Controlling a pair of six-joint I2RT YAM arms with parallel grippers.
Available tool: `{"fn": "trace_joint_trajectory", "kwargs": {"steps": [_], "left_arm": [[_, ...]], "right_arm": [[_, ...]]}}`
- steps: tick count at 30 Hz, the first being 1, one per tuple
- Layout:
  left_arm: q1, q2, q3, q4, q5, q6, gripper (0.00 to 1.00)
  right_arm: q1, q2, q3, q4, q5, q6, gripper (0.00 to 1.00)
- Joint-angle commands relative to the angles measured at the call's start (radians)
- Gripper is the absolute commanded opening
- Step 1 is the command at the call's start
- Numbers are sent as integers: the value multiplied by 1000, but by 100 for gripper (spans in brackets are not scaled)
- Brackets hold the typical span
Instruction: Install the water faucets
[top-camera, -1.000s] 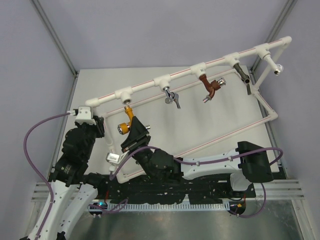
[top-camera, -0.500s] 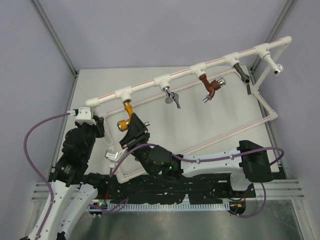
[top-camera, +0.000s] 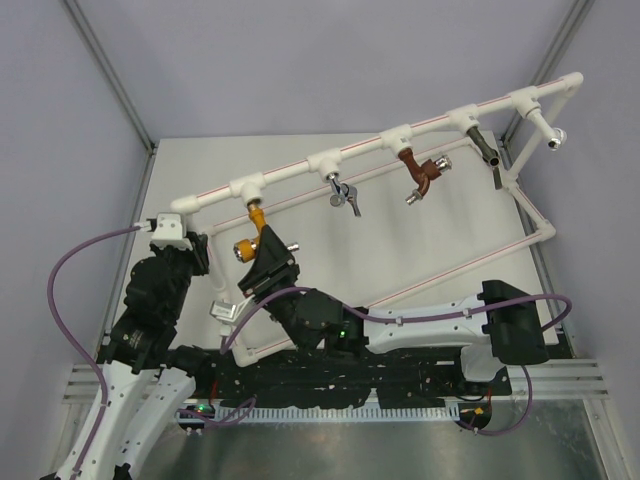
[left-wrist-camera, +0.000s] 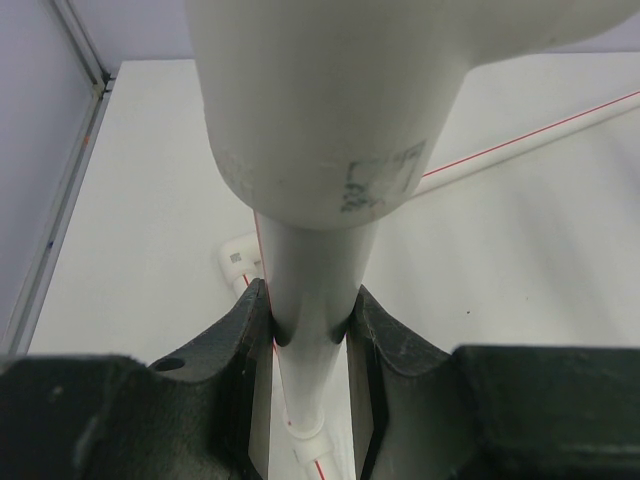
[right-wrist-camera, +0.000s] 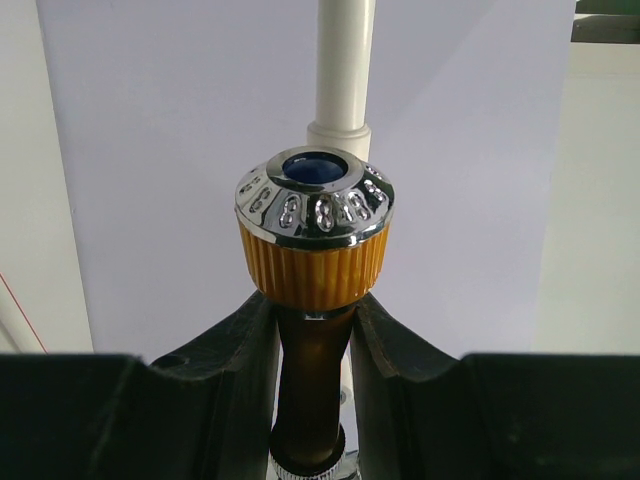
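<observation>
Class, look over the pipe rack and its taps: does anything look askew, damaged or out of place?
Nothing stands out. The orange faucet hangs at the leftmost tee, right fingers clamped on it; left fingers clamp the white pipe.

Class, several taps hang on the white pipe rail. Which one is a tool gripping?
The orange-yellow tap, leftmost on the rail: the right tool clamps it. No tool touches the silver tap, reddish-brown tap or dark tap.
</observation>
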Motion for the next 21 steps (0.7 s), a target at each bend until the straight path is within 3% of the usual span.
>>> {"fn": "trace_joint_trajectory", "kwargs": {"steps": [1,21], "left_arm": [[-61,7,-34,-107,272,-30,0],[-61,8,-34,-113,271,-26,0]], "right_arm": [[-16,-65,51,14,6,-23,5],[-15,-70,63,1,-11,-20,5]]}}
